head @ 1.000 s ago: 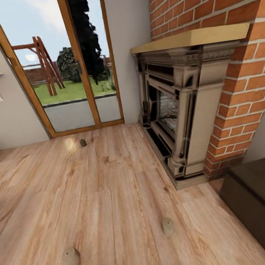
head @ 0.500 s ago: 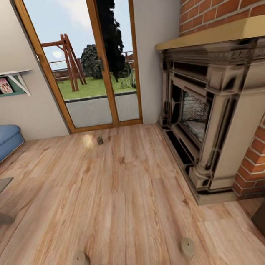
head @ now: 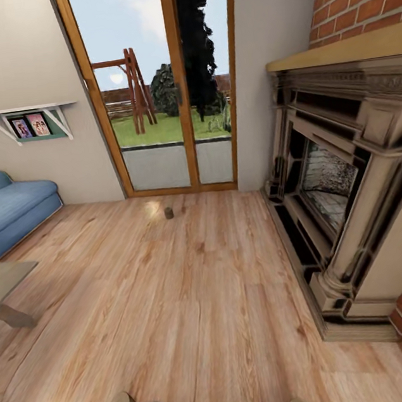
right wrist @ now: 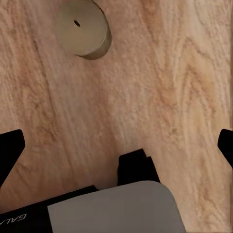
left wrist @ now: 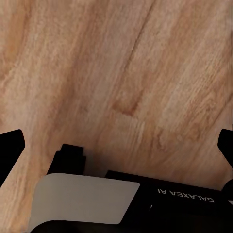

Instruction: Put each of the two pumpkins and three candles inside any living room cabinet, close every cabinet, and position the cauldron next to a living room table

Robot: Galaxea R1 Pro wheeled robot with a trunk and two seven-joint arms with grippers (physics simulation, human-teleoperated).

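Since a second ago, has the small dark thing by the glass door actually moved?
No. The dark thing keeps its spot before the door frame; the camera turned left, shifting everything rightward.

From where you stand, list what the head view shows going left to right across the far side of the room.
Blue sofa → wall shelf with photos → glass patio door → fireplace.

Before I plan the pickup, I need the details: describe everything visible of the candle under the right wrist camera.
The candle is a short, stubby cream cylinder with a flat, round top and a small dark wick dot at its centre. It looks waxy and matte. It stands upright on the wooden plank floor, casting a slight shadow along its side. Nothing else touches it; the right arm's fingertips at the picture's edges are well apart from it.
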